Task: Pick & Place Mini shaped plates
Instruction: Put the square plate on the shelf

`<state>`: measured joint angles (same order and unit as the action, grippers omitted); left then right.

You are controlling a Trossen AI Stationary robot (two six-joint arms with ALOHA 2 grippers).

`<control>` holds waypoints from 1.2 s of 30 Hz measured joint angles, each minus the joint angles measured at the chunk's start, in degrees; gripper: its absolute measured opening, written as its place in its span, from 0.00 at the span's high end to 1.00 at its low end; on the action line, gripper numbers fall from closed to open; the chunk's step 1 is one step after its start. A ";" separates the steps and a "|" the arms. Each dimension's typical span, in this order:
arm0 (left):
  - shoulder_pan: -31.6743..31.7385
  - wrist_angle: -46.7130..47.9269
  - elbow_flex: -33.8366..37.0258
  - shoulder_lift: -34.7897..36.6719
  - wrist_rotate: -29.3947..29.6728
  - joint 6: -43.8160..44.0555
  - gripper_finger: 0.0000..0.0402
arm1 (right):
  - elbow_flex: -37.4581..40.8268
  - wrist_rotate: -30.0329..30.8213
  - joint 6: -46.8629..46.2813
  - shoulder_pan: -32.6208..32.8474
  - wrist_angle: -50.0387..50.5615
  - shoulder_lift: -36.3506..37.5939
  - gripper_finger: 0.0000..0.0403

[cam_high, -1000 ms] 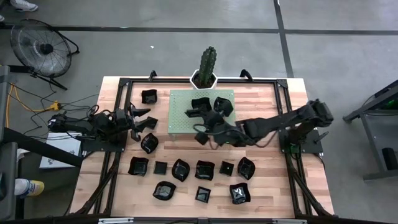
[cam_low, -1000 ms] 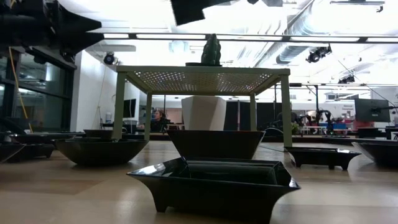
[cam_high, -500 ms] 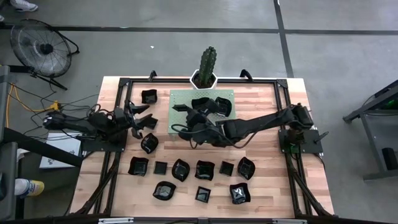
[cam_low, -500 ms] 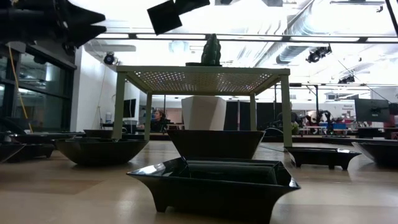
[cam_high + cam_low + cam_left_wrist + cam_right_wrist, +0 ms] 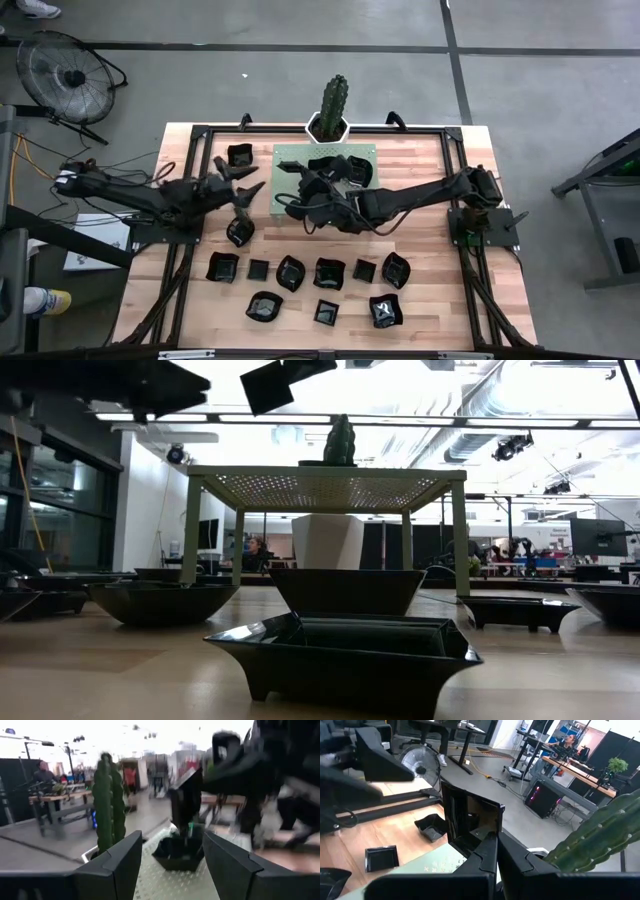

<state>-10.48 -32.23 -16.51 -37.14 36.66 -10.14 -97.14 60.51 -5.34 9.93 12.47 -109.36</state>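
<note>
Several mini shaped plates [image 5: 329, 272], glossy black, rest on their bases on the wooden table in rows near the front. Two more plates [image 5: 355, 170] sit on the pale green perforated stand [image 5: 288, 153]. My right gripper [image 5: 300, 190] reaches over the stand from the table's right and is shut on a square plate [image 5: 470, 820]. That plate also shows high above the stand's left part in the low view [image 5: 265, 385]. My left gripper [image 5: 172, 862] hangs open just left of the stand [image 5: 247, 180], pointing at the held plate, with nothing between its fingers. My right gripper pinches the square plate's lower rim [image 5: 481, 839] between its two fingers. The fingers come roughly level from the table's right. The plate stands on edge above the fingertips, its hollow side turned to the wrist camera, lifted clear above the stand.
A cactus [image 5: 333, 100] in a white pot stands behind the stand at the far edge. A black frame [image 5: 196, 140] runs around the table's sides. One plate [image 5: 240, 155] lies far left of the stand and another [image 5: 238, 230] lies below my left gripper.
My right gripper has carried the square plate toward the table's left and far side, from the stand's near edge to above its left part, then kept nearly still. My left gripper has risen, rolled a little and moved toward the stand, staying open.
</note>
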 joint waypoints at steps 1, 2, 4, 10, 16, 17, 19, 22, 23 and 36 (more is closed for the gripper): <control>0.00 1.67 -1.72 -1.81 0.56 -0.58 0.48 | 0.00 -0.04 0.02 -0.10 -0.04 0.00 1.00; 0.00 3.01 -3.26 -3.48 1.39 -0.94 0.48 | 0.00 -0.29 0.04 -0.13 -0.04 0.00 1.00; 0.00 4.34 -6.06 -6.46 2.93 -1.39 0.48 | 0.00 -0.56 -0.01 -0.13 -0.04 -0.01 1.00; 0.00 5.04 -10.97 -12.05 7.45 -1.41 0.48 | 0.00 -0.66 0.20 -0.13 -0.04 -0.02 1.00; 0.02 5.40 -13.10 -15.10 8.07 0.40 0.48 | 0.00 -1.04 0.24 -0.08 -0.06 -0.02 1.00; 0.02 5.34 -13.37 -15.59 7.74 1.21 0.48 | 0.00 -1.03 0.24 -0.08 -0.08 0.00 1.00; 0.02 5.36 -13.82 -16.61 7.35 2.91 0.48 | 0.00 -1.05 0.24 -0.08 -0.08 0.00 1.00; 0.02 5.45 -14.13 -18.02 7.64 5.52 0.48 | 0.00 -1.10 0.26 -0.08 -0.27 0.00 1.00; 0.02 5.47 -14.24 -18.30 7.87 6.41 0.48 | 0.00 -1.32 0.26 -0.08 -0.29 -0.01 1.00; 0.02 5.13 -14.37 -18.69 10.34 13.45 0.74 | 0.00 -2.87 0.46 -0.08 -0.27 -0.01 1.00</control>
<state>-10.46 -27.10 -30.87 -55.83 47.00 3.31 -97.14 57.64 -4.89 9.85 12.19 -109.37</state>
